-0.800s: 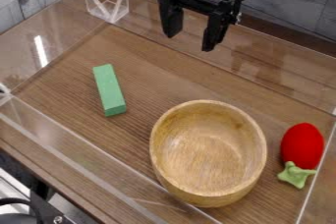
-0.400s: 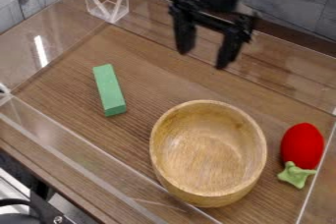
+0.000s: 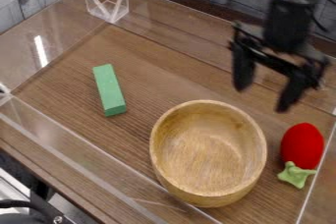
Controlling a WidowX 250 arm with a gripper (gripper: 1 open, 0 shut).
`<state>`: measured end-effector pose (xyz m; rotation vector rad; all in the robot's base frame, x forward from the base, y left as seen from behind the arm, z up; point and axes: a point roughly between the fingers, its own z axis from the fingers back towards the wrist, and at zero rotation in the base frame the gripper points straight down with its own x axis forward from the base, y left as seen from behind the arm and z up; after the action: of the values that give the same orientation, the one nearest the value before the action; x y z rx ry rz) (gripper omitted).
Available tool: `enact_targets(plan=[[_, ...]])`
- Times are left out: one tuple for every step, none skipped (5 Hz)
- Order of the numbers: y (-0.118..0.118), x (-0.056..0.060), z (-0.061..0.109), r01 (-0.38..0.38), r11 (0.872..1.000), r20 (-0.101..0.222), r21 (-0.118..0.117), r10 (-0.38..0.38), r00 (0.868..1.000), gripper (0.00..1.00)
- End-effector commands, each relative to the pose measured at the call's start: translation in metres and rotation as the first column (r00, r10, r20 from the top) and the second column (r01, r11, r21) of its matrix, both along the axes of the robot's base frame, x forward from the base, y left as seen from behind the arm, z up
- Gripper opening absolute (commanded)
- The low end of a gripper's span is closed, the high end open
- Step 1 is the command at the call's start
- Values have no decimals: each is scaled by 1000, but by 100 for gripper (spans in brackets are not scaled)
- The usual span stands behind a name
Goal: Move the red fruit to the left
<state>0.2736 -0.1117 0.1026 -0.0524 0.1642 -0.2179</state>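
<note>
Red fruit (image 3: 304, 144) sat at table's right edge, beside wooden bowl (image 3: 207, 152). I'd swung gripper (image 3: 277, 79) over from back centre; fingers spread wide, empty, just behind fruit. Descent next.

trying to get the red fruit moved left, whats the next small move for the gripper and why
Probably shift the gripper a little further toward the red fruit and lower it over it. The jaws are open and empty, hanging above the table just behind the fruit, which sits untouched right of the wooden bowl.
</note>
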Motion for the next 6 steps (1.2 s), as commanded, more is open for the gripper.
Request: enact_targets(plan=[[-21, 1, 6, 34, 999, 67, -35, -32, 997, 100], [-32, 5, 2, 10, 999, 75, -49, -6, 997, 100], [-37, 10, 1, -9, 998, 79, -57, 13, 997, 100], [-37, 10, -13, -42, 997, 74, -61, 47, 996, 100], [-35, 9, -28, -69, 995, 73, -66, 74, 995, 100], [-34, 11, -36, -81, 994, 80, -73, 86, 993, 100]])
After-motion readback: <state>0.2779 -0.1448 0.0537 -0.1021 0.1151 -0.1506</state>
